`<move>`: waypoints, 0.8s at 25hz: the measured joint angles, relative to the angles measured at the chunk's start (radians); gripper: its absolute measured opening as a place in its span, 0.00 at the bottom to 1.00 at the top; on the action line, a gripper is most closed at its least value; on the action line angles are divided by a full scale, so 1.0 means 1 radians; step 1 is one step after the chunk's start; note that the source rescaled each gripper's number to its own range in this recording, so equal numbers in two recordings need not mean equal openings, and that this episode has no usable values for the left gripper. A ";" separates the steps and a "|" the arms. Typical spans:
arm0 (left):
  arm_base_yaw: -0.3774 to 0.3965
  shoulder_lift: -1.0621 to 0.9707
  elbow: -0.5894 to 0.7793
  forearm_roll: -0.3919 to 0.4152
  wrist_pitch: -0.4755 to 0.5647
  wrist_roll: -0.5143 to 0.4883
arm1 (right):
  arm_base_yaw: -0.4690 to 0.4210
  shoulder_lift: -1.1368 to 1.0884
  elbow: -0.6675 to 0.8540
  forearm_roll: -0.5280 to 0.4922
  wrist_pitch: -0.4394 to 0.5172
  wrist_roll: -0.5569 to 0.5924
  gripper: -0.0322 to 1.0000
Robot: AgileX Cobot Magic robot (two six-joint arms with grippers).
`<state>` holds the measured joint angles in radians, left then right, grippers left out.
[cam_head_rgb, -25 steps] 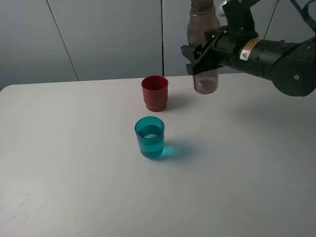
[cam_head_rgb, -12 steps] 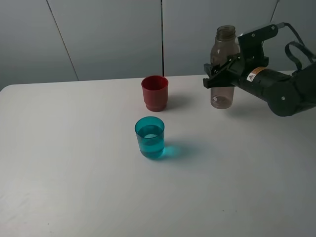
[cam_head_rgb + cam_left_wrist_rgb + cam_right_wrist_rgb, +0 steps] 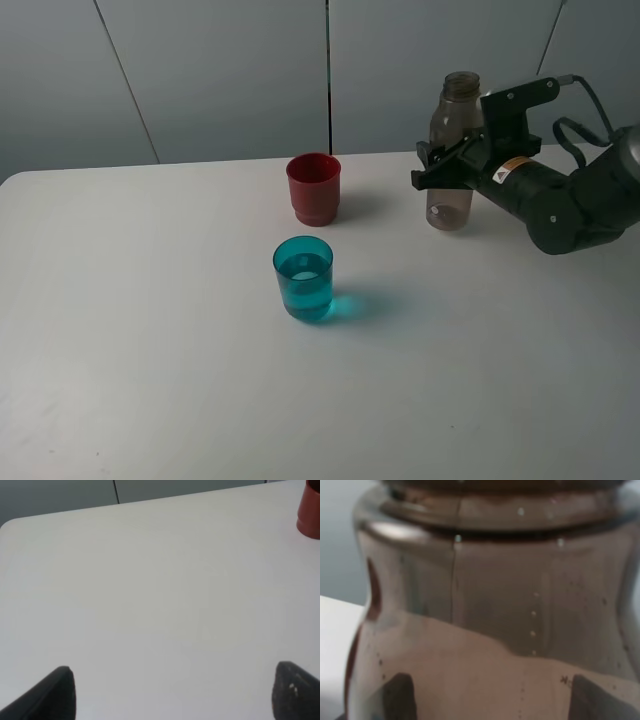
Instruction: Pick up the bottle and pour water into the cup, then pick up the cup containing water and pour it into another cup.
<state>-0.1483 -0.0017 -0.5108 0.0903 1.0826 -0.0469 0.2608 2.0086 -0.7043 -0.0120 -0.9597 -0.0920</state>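
Smoky-brown bottle (image 3: 455, 115) stands upright at the far right of the table (image 3: 150, 300), clamped in the right gripper (image 3: 432, 172), left gripper (image 3: 175, 692) spread empty; the teal cup (image 3: 303, 278) already holds water, so pouring looks done and next comes releasing, then carrying that cup to the red cup (image 3: 313, 188)

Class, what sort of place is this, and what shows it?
Likely a robotics lab: a bare white table, plain grey wall panels behind, and a black robot arm whose right gripper holds the bottle, with only a teal cup and a red cup set out.
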 joint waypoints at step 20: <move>0.000 0.000 0.000 0.000 0.000 0.000 | 0.000 0.059 0.000 0.005 -0.135 0.019 0.88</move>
<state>-0.1483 -0.0017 -0.5108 0.0903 1.0826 -0.0469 0.2608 2.0680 -0.7043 -0.0074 -1.0947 -0.0726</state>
